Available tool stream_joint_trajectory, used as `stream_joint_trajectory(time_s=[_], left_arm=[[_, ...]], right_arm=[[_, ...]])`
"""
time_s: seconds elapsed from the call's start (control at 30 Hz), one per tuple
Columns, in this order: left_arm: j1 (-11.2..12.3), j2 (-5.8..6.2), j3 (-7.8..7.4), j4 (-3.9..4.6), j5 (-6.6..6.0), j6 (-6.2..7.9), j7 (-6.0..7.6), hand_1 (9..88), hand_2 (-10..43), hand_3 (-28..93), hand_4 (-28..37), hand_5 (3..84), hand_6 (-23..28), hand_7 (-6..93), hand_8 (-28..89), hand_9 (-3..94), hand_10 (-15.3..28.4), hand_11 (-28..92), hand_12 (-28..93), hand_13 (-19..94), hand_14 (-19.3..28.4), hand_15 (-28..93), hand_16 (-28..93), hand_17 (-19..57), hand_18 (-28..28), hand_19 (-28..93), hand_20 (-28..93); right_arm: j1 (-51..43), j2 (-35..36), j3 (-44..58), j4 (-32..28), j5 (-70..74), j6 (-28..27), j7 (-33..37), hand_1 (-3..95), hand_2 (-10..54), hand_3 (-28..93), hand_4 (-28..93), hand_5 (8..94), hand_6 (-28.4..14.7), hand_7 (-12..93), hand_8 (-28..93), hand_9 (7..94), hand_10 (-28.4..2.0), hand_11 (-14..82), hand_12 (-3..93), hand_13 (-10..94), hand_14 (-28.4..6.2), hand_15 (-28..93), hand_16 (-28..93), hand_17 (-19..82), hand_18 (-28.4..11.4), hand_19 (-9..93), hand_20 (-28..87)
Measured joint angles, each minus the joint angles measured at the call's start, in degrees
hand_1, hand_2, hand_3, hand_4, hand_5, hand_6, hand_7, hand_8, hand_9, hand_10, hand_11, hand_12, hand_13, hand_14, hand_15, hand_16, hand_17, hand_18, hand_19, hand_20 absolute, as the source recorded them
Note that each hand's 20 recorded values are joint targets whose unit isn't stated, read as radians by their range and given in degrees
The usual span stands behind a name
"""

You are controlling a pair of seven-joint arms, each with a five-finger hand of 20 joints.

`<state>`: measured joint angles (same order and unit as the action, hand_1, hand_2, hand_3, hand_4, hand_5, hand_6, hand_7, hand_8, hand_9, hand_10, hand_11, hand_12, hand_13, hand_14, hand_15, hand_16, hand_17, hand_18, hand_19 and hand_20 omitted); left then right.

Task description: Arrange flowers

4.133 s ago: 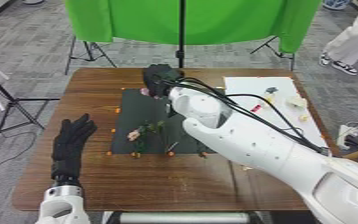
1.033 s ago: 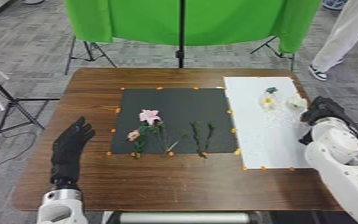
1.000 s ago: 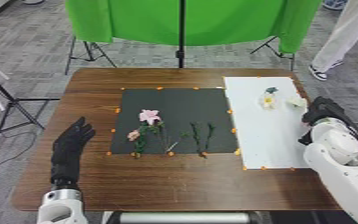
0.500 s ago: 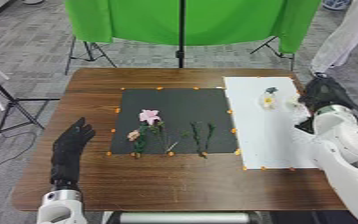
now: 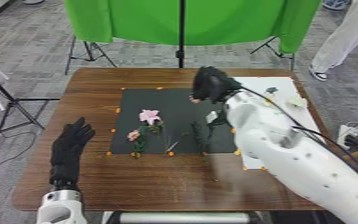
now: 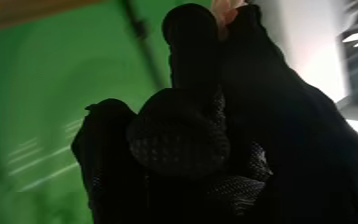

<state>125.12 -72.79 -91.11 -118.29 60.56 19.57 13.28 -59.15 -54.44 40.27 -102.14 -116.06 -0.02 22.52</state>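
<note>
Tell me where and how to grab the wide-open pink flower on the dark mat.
I'd pinch the stem just below the bloom, coming from above. It lies flat on the dark mat, petals spread wide, stem towards the robot. The peach flower crowds its left, so the right looks safer.

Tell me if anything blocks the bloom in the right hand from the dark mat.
Nothing visible stands between the pink bloom in the right hand and the dark mat; the larger pink flower lies off to the left.
</note>
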Motion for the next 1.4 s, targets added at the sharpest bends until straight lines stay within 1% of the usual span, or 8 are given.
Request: stream_joint_trajectory(time_s=[0.03, 0.13, 0.3, 0.43, 0.67, 1.0, 1.17, 1.4], left_arm=[[-0.1, 0.0, 0.11, 0.02, -0.27, 0.0, 0.1, 20.3, 24.0, 50, -28.3, 39.2, 7.5, 8.5, -6, 37.6, 13.5, 20, 10, 30, 16.1, 28, -3, 5.3, 10.8, 11, 18], [-0.4, 0.03, 0.42, 0.08, -0.96, 0.08, 0.26, 17.7, 24.9, 53, -28.3, 39.5, 7.4, 8.6, -6, 37.9, 13.6, 20, 10, 30, 16.2, 28, -4, 5.3, 10.8, 11, 18], [-0.6, 0.06, 0.58, 0.11, -1.24, 0.19, 0.33, 17.1, 22.7, 56, -28.3, 39.7, 7.4, 8.6, -6, 37.9, 13.5, 20, 10, 30, 16.3, 28, -4, 5.3, 10.7, 11, 18], [-0.6, 0.11, 0.6, 0.11, -1.24, 0.18, 0.32, 17.0, 21.9, 57, -28.3, 39.7, 7.5, 8.5, -6, 37.9, 13.4, 20, 10, 30, 16.2, 28, -4, 5.3, 10.7, 11, 18], [-0.6, 0.21, 0.66, 0.12, -1.23, 0.08, 0.21, 17.2, 20.8, 58, -28.3, 39.7, 7.6, 8.4, -6, 37.8, 13.4, 20, 10, 30, 16.2, 28, -4, 5.3, 10.7, 11, 17], [-1.2, 0.59, 0.96, 0.53, -1.23, -0.02, -0.06, 17.1, 19.7, 58, -28.3, 39.6, 7.5, 8.3, -6, 37.8, 13.4, 20, 10, 30, 16.4, 28, -4, 5.3, 10.7, 11, 17], [-1.6, 0.67, 1.1, 0.75, -1.23, -0.22, -0.22, 17.6, 19.8, 58, -28.3, 39.5, 7.4, 8.4, -6, 37.8, 13.4, 20, 10, 30, 16.4, 28, -4, 5.3, 10.7, 11, 17], [-1.9, 0.73, 1.18, 0.9, -1.23, -0.45, -0.32, 17.3, 19.9, 60, -28.3, 39.2, 6.8, 9.2, -6, 37.8, 13.4, 20, 10, 30, 16.3, 28, -4, 5.3, 10.7, 11, 17]], right_arm=[[1.3, -1.5, -1.8, 1.1, -0.3, -0.5, 0.0, 64.2, -9.5, 57, -17, 81.8, -1.8, 21, 13, 93.7, -8.1, 18.0, 43.6, 94, -0.6, 59, 37, 71, -7.9, 93, 55], [3.5, -5.2, -5.1, 2.8, -0.7, -2.2, 0.0, 63.5, -9.5, 57, -17, 81.5, -1.7, 22, 13, 93.7, -8.2, 17.8, 43.9, 94, -0.5, 58, 37, 71, -7.9, 93, 55], [4.1, -8.2, -7.7, 2.9, -1.0, -4.2, 0.1, 63.0, -9.5, 58, -17, 81.3, -1.5, 22, 13, 93.6, -8.4, 17.7, 44.2, 94, -0.6, 58, 37, 71, -7.8, 93, 55], [3.9, -8.6, -8.5, 3.4, -1.0, -4.9, 0.1, 62.9, -9.5, 58, -18, 81.2, -1.4, 22, 13, 93.5, -8.5, 17.7, 44.3, 94, -0.6, 58, 37, 71, -8.0, 93, 55], [3.6, -9.2, -9.5, 6.1, -1.1, -5.9, -0.2, 62.4, -9.5, 58, -18, 81.0, -1.2, 23, 12, 93.2, -8.4, 18.4, 44.7, 93, -0.6, 58, 37, 71, -8.2, 93, 56], [3.3, -9.9, -10.4, 6.9, -1.2, -5.8, -0.8, 61.9, -9.5, 58, -18, 80.5, -0.7, 24, 12, 92.3, -8.1, 20.8, 44.9, 93, -0.8, 59, 38, 71, -8.4, 93, 56], [3.4, -10.1, -11.0, 7.0, -1.4, -5.7, -0.9, 60.2, -9.5, 58, -18, 80.0, 0.0, 23, 10, 91.5, -8.5, 24.0, 43.5, 93, -1.0, 59, 37, 71, -8.5, 93, 57], [3.4, -10.6, -11.8, 8.6, -3.7, -5.4, -1.3, 59.3, -9.5, 57, -18, 77.8, 1.5, 21, 8, 90.4, -8.9, 27.6, 42.2, 93, -1.0, 60, 37, 70, -8.6, 93, 57]])
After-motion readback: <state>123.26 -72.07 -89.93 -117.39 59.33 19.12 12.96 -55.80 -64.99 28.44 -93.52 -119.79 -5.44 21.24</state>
